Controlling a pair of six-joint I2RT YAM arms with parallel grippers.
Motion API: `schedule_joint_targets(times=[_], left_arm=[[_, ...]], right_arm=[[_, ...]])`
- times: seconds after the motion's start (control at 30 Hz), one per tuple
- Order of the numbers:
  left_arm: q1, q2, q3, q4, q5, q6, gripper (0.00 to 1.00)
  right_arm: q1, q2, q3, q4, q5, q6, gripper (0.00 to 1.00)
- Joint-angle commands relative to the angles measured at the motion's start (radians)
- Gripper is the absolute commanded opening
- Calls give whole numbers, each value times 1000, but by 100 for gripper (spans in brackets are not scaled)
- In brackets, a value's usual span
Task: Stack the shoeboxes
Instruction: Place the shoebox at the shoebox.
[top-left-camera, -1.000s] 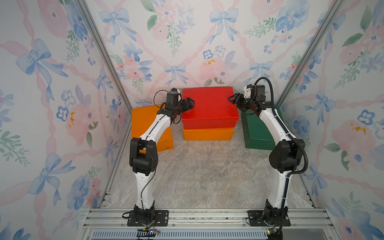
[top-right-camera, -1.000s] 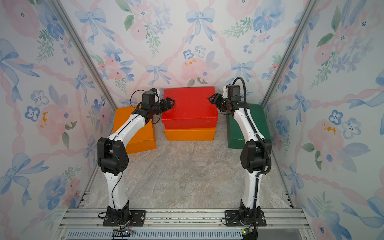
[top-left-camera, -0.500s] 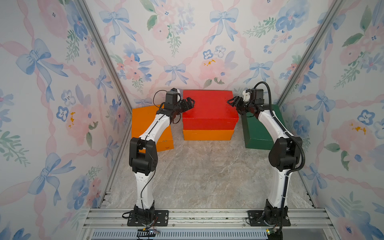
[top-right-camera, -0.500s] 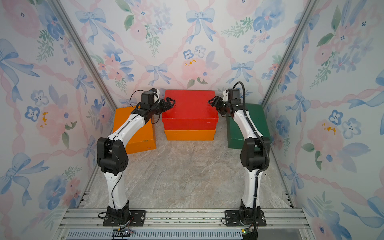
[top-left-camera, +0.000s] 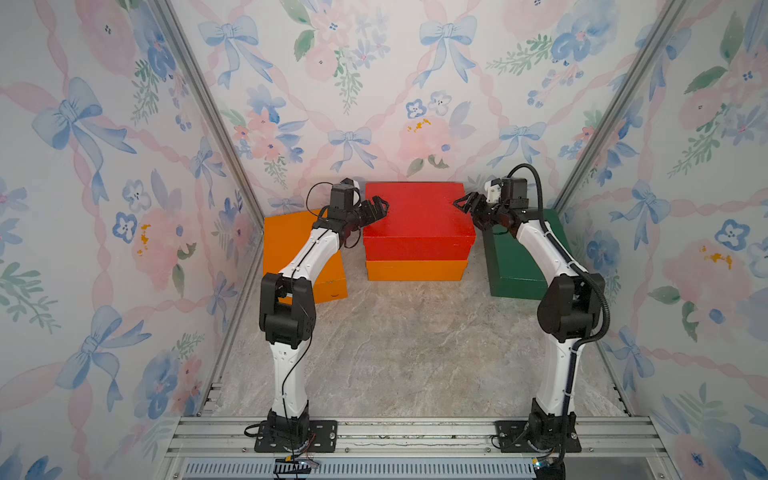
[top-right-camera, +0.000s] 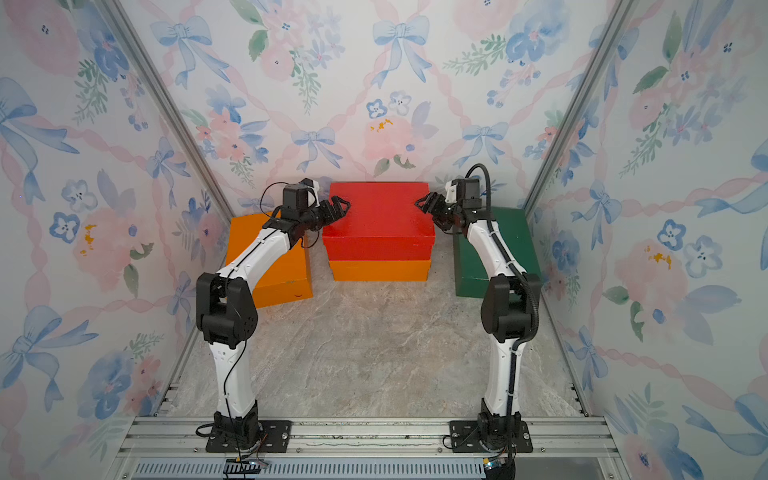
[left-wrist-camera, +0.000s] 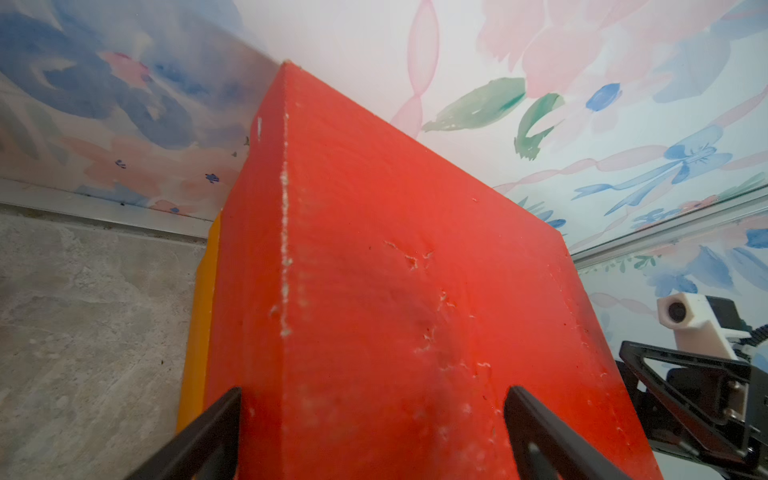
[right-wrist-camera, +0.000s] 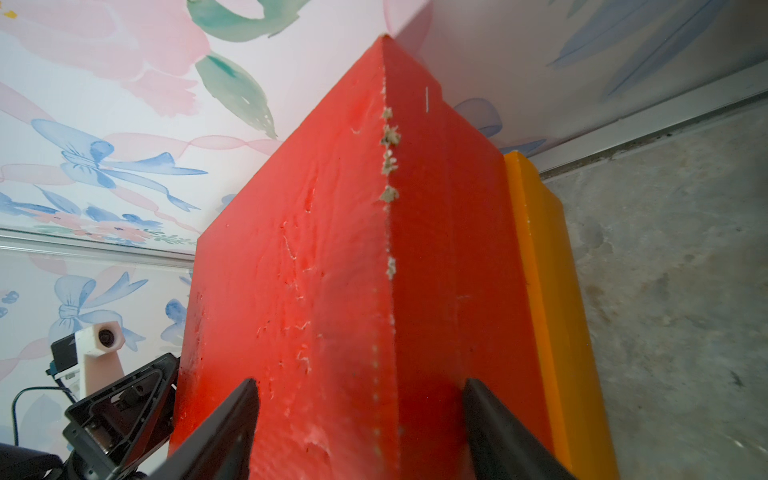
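- Step in hand, most likely: letting go of red shoebox (top-left-camera: 417, 216), already seated on lower orange shoebox (top-left-camera: 415, 270) at centre back, close to rear wall (top-left-camera: 395, 124).
- Looks square on its base in both top views, front faces near flush; probably no re-seat needed.
- To do it well: draw both arms straight outward, level and together. No lift and no drag across the lid, or risk of skewing the stack.
- Clear the lid edges fully before turning to second orange shoebox (top-left-camera: 291, 249) (left, on floor (top-left-camera: 415, 345)) or green shoebox (top-left-camera: 515, 266) (right, on floor). Both beside the stack, not touching it.
- Left gripper (top-left-camera: 382, 205): spread wide at the red lid's left top edge. Fingers (left-wrist-camera: 216, 432) either side of that edge in left wrist view, nothing pinched. Contact with the lid: cannot tell.
- Right gripper (top-left-camera: 460, 203): parted too, at the right top edge. Fingers (right-wrist-camera: 232, 419) straddling the edge in right wrist view, holding nothing.
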Motion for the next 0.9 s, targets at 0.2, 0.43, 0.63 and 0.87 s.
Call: schedule_joint_targets(times=[0.2, 0.43, 0.63, 0.87], left_arm=[[7, 25, 35, 32, 32, 15, 98], [13, 15, 31, 30, 18, 23, 98], [30, 13, 28, 30, 12, 25, 98], [46, 10, 29, 31, 6, 26, 98]], right_arm=[[-4, -5, -8, 29, -44, 1, 79], [-14, -2, -9, 22, -40, 8, 90], [-31, -3, -13, 9, -22, 4, 98], [-45, -2, -11, 6, -18, 4, 100]])
